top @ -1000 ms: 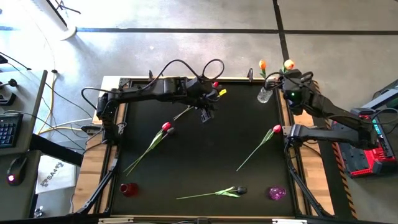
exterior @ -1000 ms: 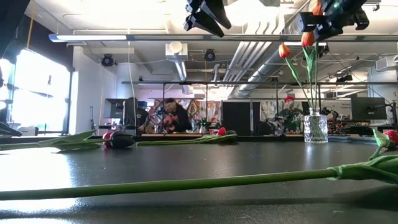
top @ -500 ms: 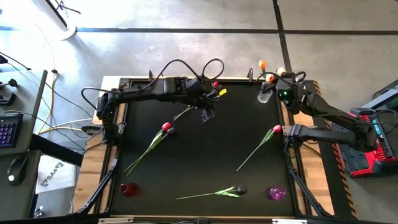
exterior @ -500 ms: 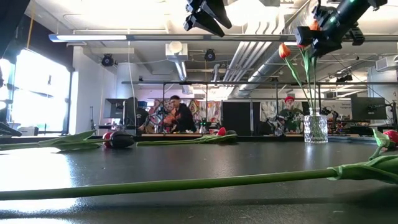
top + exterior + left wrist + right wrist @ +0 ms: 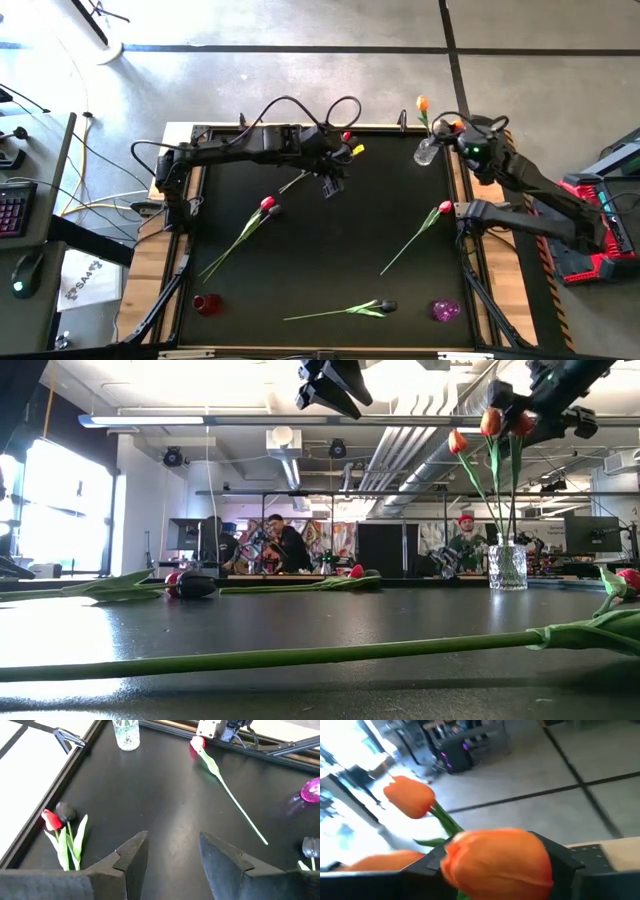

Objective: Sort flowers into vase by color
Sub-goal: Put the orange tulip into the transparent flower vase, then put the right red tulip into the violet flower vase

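Dropping orange tulip into vase.
R claw [image 5: 462, 131] opening now, was shut a sec ago; tulip [image 5: 491, 422] standing in vase [image 5: 507, 566], far-right worktop corner. L claw [image 5: 170, 851] idling part-open, empty.

- Three orange tulips [image 5: 489, 422] stand upright in the clear vase [image 5: 427, 152] at the far right corner.
- A red tulip [image 5: 267, 204] lies left of centre.
- A second red tulip [image 5: 444, 209] lies at the right.
- A dark tulip [image 5: 386, 305] lies near the front edge.
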You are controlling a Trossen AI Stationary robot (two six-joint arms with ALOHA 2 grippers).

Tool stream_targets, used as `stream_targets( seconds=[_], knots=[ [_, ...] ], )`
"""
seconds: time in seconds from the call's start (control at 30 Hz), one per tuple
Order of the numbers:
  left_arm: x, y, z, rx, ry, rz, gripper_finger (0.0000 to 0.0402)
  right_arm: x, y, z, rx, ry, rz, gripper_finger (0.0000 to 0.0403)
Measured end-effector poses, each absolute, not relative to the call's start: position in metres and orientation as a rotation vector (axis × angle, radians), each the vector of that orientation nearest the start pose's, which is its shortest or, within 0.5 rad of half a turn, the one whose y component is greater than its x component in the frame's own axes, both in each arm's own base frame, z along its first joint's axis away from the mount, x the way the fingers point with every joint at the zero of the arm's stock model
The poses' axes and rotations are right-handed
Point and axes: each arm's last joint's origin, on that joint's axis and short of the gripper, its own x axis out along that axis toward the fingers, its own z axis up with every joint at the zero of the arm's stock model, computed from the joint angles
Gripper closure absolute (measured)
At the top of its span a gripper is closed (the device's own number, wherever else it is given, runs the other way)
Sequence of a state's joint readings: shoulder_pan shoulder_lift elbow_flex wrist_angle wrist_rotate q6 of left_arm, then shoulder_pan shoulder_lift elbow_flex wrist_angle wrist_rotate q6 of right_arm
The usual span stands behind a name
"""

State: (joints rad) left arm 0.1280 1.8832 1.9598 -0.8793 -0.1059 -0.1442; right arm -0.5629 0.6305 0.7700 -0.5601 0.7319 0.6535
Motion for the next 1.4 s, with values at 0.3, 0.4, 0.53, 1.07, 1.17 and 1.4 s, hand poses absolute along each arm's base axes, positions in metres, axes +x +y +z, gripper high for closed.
stream_targets(
  seconds=[0.3,0.4,0.53,1.07,1.17,1.4],
  knots=[
    [0.393,0.060,0.383,-0.091,0.726,0.234,0.0236,0.069,-0.061,0.346,0.587,-0.287,-1.101,0.0203],
    [0.385,0.067,0.391,-0.102,0.707,0.243,0.0236,0.066,-0.057,0.350,0.600,-0.307,-0.986,0.0203],
    [0.381,0.073,0.396,-0.096,0.692,0.253,0.0236,0.071,-0.054,0.354,0.603,-0.293,-0.830,0.0203],
    [0.366,0.063,0.429,-0.049,0.523,0.231,0.0236,0.100,-0.036,0.380,0.532,-0.415,-0.399,0.0204],
    [0.356,0.064,0.438,-0.046,0.505,0.246,0.0236,0.110,-0.033,0.385,0.508,-0.438,-0.344,0.0204],
    [0.355,0.053,0.445,0.014,0.467,0.245,0.0236,0.133,-0.021,0.391,0.348,-0.469,-0.234,0.0204]
  ],
)
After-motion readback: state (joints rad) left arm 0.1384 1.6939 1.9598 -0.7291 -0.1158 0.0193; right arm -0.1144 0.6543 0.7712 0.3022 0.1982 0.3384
